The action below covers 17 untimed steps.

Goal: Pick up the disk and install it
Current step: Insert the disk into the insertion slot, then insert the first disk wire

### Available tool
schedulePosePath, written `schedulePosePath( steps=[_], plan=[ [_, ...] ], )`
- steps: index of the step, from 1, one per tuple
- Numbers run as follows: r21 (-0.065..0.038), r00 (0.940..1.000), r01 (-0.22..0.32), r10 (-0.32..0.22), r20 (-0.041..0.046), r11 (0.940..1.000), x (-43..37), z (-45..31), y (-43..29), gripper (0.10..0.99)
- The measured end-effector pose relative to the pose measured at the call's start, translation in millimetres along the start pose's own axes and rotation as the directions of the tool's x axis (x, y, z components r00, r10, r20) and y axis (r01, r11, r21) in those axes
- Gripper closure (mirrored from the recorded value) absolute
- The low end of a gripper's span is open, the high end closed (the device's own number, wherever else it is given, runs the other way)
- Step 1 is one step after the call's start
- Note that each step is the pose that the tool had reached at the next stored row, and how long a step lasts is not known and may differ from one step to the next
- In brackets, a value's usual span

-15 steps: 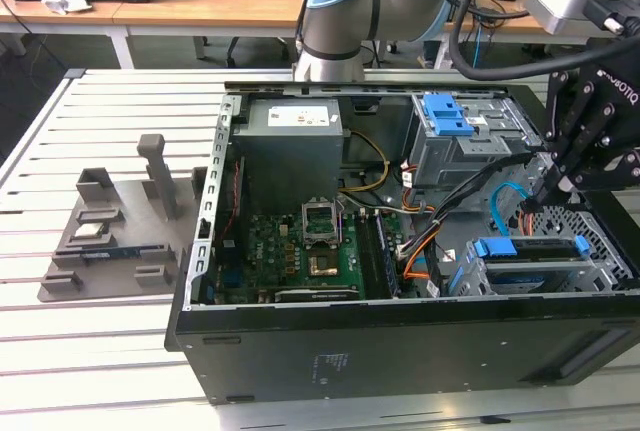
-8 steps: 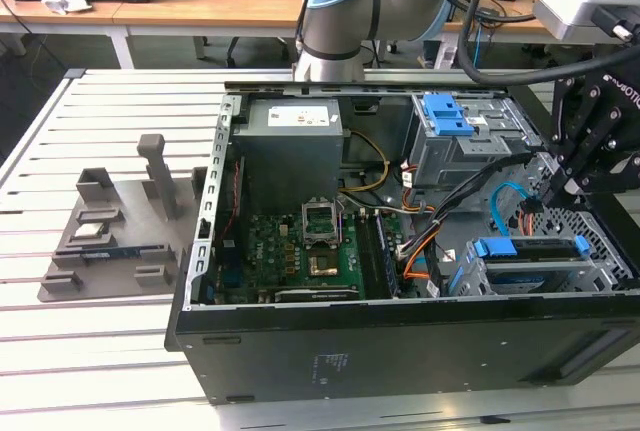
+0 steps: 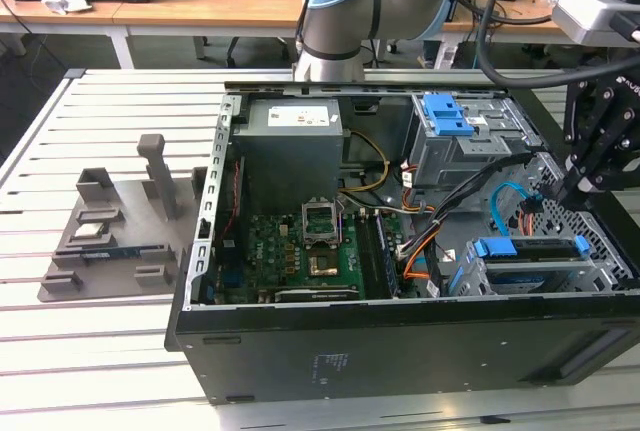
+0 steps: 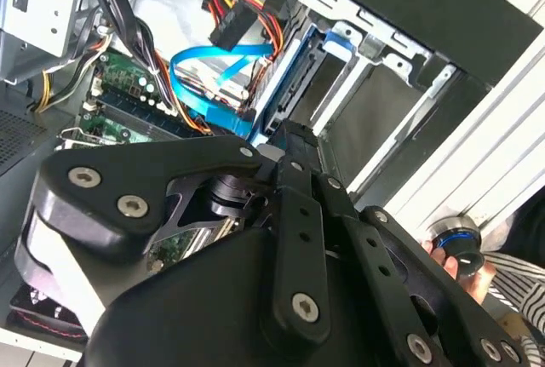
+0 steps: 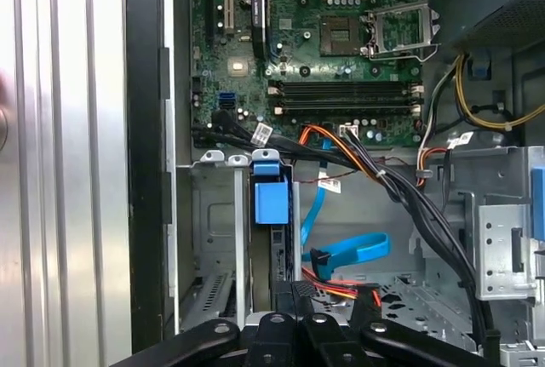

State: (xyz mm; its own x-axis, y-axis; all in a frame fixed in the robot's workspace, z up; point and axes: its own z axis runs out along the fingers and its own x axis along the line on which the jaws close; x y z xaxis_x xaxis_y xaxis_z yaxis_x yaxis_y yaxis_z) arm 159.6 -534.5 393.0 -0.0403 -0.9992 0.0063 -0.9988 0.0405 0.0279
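In the exterior view, we see the counter [image 3: 60, 351] carrying the open case [image 3: 400, 361]. The disk [image 3: 530, 253] sits edge-up in the drive cage at the exterior view's right, its blue tab [image 5: 271, 201] showing. Our end effector [image 3: 580, 186] hangs just above and beside it; we cannot tell whether its fingers are apart

The robot arm [image 3: 345, 11] is a fat silver tube with round joints and a light blue cap. A thick black cable [image 3: 490, 31] hangs beside it. The pincer [image 3: 598, 146] is black, built from flat bars joined by round silver screws [image 4: 304, 306]. A white and grey box [image 3: 590, 6] sits at twelve o'clock from the pincer.
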Motion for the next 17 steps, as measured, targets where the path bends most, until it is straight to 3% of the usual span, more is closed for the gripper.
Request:
schedulePosePath(
  steps=[13, 17],
  plan=[
    [0.000, 1.0000, 0.000, 0.000, -0.0010, 1.0000, -1.6, 0.3, -2.8, 0.973],
    [0.000, 1.0000, 0.000, 0.000, -0.0011, 1.0000, -1.6, 0.3, -2.8, 0.725]
  ],
)
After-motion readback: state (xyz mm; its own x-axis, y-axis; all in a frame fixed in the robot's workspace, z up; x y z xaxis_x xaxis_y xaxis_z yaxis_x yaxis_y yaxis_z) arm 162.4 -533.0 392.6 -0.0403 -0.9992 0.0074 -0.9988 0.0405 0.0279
